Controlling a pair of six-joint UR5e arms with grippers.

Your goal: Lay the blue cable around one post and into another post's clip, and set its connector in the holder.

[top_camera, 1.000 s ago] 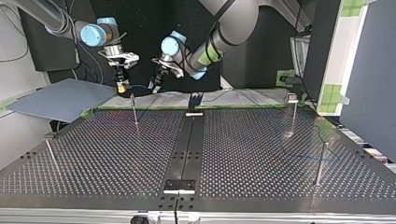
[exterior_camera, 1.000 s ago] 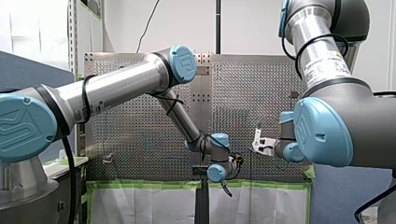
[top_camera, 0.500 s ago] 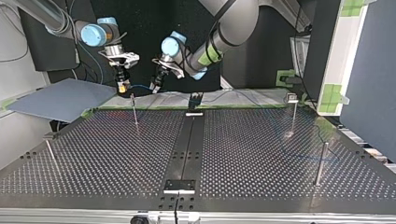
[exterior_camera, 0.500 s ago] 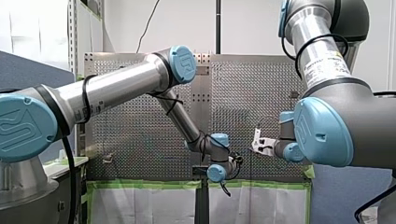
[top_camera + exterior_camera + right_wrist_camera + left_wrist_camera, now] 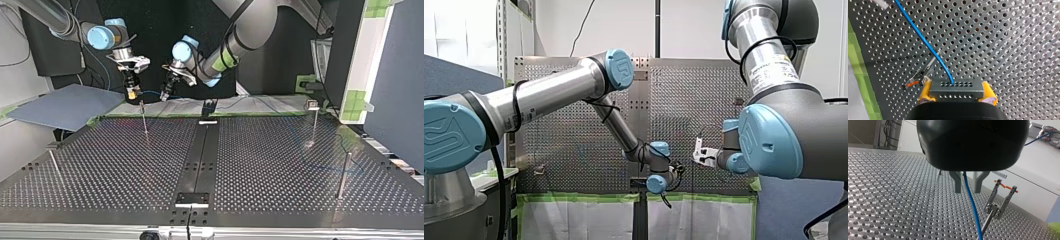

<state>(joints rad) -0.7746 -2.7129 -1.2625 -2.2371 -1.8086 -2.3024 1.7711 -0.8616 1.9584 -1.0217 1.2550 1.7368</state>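
Just beside the clip post [image 5: 995, 205], the blue cable [image 5: 923, 37] runs from the connector [image 5: 956, 87] clamped in the right gripper [image 5: 957, 94] through the parted jaws of the left gripper [image 5: 967, 187].

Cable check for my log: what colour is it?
The cable is blue, clearest in the right wrist view.

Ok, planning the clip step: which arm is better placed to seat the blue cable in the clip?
Probably left: the blue cable runs between my left fingers, with the clip post just beside them, while my right fingers clamp the connector.
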